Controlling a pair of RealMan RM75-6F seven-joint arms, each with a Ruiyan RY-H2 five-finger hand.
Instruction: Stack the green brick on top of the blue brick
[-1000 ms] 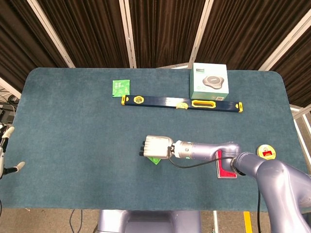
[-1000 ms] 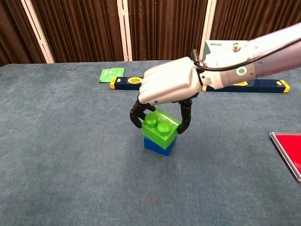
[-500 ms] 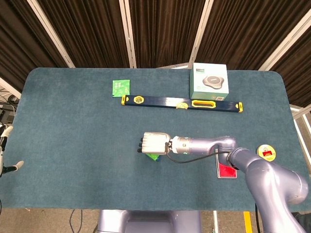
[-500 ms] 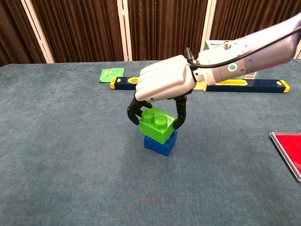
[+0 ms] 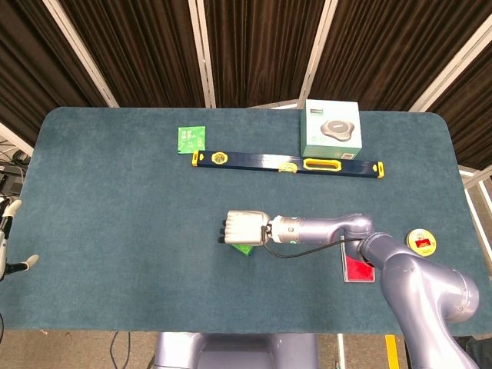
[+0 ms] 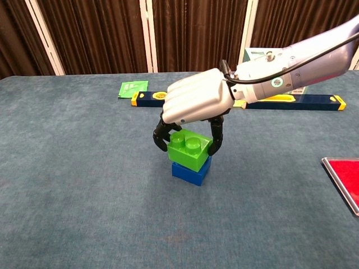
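My right hand (image 6: 196, 103) grips the green brick (image 6: 189, 150) from above, fingers down both sides of it. The green brick is tilted and rests on the blue brick (image 6: 192, 172), which stands on the table near its middle. In the head view my right hand (image 5: 244, 228) covers most of the stack; only a corner of the green brick (image 5: 244, 249) shows below it. My left hand (image 5: 9, 246) hangs at the far left edge, off the table, fingers apart and holding nothing.
A long blue spirit level (image 5: 288, 163) lies across the back of the table, with a green card (image 5: 191, 139) at its left end and a teal box (image 5: 330, 129) behind it. A red tray (image 6: 343, 182) sits at the right, a yellow disc (image 5: 421, 241) beyond it.
My right hand shifted slightly left with the green brick, lifted it a little, then lowered it back onto the blue brick. The left hand stayed put.
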